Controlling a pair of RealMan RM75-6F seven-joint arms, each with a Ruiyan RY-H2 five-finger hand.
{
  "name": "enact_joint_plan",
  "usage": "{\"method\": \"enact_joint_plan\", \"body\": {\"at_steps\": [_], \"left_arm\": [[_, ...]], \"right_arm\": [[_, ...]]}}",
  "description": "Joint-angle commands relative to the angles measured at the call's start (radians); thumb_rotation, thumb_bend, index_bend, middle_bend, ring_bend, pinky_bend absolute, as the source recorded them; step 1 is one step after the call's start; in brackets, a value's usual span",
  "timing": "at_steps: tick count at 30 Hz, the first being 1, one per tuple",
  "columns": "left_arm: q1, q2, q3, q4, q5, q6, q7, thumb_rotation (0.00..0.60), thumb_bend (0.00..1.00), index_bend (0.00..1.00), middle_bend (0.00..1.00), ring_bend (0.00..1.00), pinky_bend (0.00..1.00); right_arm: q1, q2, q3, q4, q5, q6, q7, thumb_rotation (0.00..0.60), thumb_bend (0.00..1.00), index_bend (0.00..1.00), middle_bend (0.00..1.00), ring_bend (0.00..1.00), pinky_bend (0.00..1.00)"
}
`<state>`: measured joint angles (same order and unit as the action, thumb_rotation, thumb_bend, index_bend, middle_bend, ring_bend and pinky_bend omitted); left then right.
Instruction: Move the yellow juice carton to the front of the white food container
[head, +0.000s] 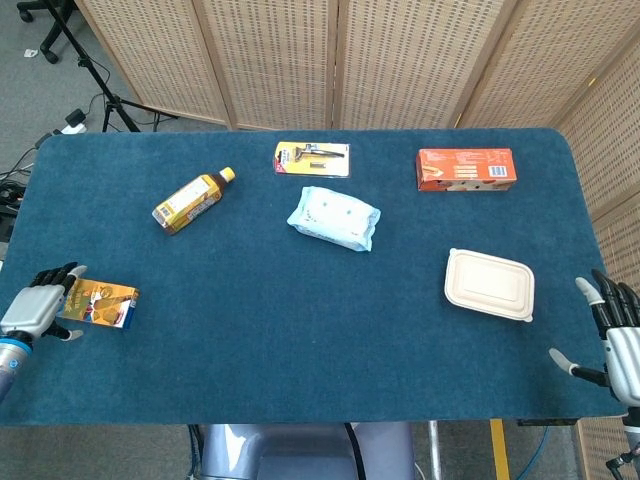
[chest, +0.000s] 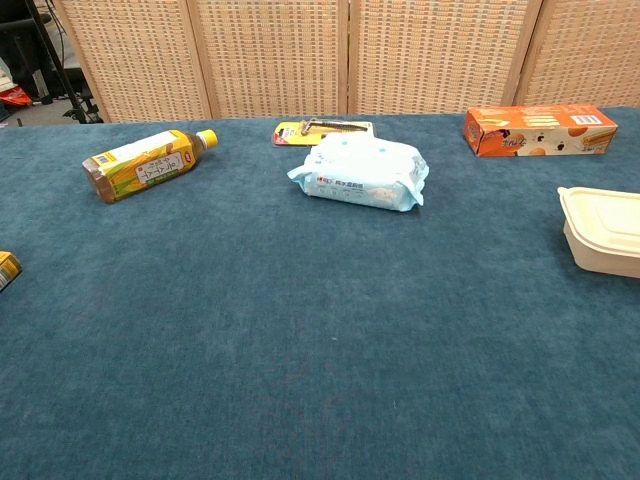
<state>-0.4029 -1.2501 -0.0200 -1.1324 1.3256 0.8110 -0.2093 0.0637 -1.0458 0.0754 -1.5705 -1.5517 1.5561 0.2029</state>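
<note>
The yellow juice carton (head: 100, 303) lies flat near the table's front left edge; only its corner (chest: 6, 268) shows in the chest view. My left hand (head: 36, 307) hovers just left of it, fingers apart, its fingertips close to the carton's left end, holding nothing. The white food container (head: 489, 285) sits closed at the right side of the table, and its left part (chest: 603, 230) shows in the chest view. My right hand (head: 618, 335) hangs open off the table's front right corner, holding nothing.
A yellow-capped tea bottle (head: 191, 201) lies at the back left. A pack of wet wipes (head: 334, 218) lies mid-table, a carded razor (head: 312, 158) behind it. An orange box (head: 465, 169) stands at the back right. The blue cloth (head: 290, 330) covers the table.
</note>
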Motion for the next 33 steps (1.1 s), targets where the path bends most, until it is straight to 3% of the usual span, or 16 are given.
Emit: {"method": "enact_joint_plan", "body": {"at_steps": [1, 2, 4, 6, 9, 12, 17, 22, 26, 29, 33], "left_arm": [[-0.023, -0.033, -0.004, 0.038, 0.009, -0.019, -0.014, 0.600, 0.00, 0.00, 0.00, 0.00, 0.01], [-0.029, -0.043, -0.004, 0.051, 0.016, -0.017, -0.014, 0.600, 0.00, 0.01, 0.00, 0.00, 0.04], [-0.036, -0.054, -0.005, 0.060, 0.022, -0.020, -0.016, 0.600, 0.00, 0.12, 0.09, 0.06, 0.17], [-0.044, -0.064, -0.006, 0.065, 0.028, -0.021, -0.016, 0.600, 0.04, 0.33, 0.30, 0.22, 0.34], [-0.046, -0.072, -0.007, 0.066, 0.030, -0.014, -0.017, 0.600, 0.14, 0.54, 0.49, 0.39, 0.45], [-0.039, -0.070, -0.011, 0.045, 0.049, 0.031, -0.035, 0.600, 0.20, 0.64, 0.57, 0.47, 0.50], [-0.032, -0.038, -0.015, -0.035, 0.120, 0.143, -0.062, 0.600, 0.21, 0.65, 0.58, 0.47, 0.51], [-0.070, -0.012, -0.049, -0.193, 0.205, 0.249, -0.011, 0.600, 0.20, 0.65, 0.58, 0.47, 0.51], [-0.144, -0.021, -0.104, -0.330, 0.204, 0.221, 0.103, 0.600, 0.19, 0.65, 0.58, 0.47, 0.51], [-0.224, -0.081, -0.160, -0.425, 0.148, 0.153, 0.263, 0.600, 0.19, 0.65, 0.58, 0.47, 0.51], [-0.303, -0.185, -0.200, -0.448, 0.049, 0.083, 0.445, 0.600, 0.17, 0.64, 0.57, 0.46, 0.51]], "right_arm": [[0.001, 0.002, 0.002, 0.002, 0.004, -0.003, 0.006, 0.600, 0.00, 0.00, 0.00, 0.00, 0.00], [0.000, 0.002, 0.003, 0.002, 0.006, -0.003, 0.008, 0.600, 0.00, 0.00, 0.00, 0.00, 0.00], [0.000, 0.003, 0.004, 0.003, 0.007, -0.002, 0.011, 0.600, 0.00, 0.00, 0.00, 0.00, 0.00], [-0.001, 0.004, 0.005, 0.003, 0.010, -0.001, 0.015, 0.600, 0.00, 0.00, 0.00, 0.00, 0.00], [-0.001, 0.004, 0.006, 0.003, 0.012, -0.003, 0.021, 0.600, 0.00, 0.00, 0.00, 0.00, 0.00], [0.000, 0.005, 0.007, 0.004, 0.011, -0.003, 0.027, 0.600, 0.00, 0.00, 0.00, 0.00, 0.00], [0.000, 0.006, 0.006, 0.003, 0.010, -0.007, 0.029, 0.600, 0.00, 0.00, 0.00, 0.00, 0.00], [0.000, 0.008, 0.006, 0.002, 0.012, -0.008, 0.034, 0.600, 0.00, 0.00, 0.00, 0.00, 0.00], [0.000, 0.011, 0.006, 0.002, 0.010, -0.008, 0.040, 0.600, 0.00, 0.00, 0.00, 0.00, 0.00], [-0.001, 0.015, 0.009, 0.004, 0.014, -0.006, 0.051, 0.600, 0.00, 0.00, 0.00, 0.00, 0.00], [0.001, 0.018, 0.013, 0.010, 0.027, -0.016, 0.067, 0.600, 0.00, 0.00, 0.00, 0.00, 0.00]]}}
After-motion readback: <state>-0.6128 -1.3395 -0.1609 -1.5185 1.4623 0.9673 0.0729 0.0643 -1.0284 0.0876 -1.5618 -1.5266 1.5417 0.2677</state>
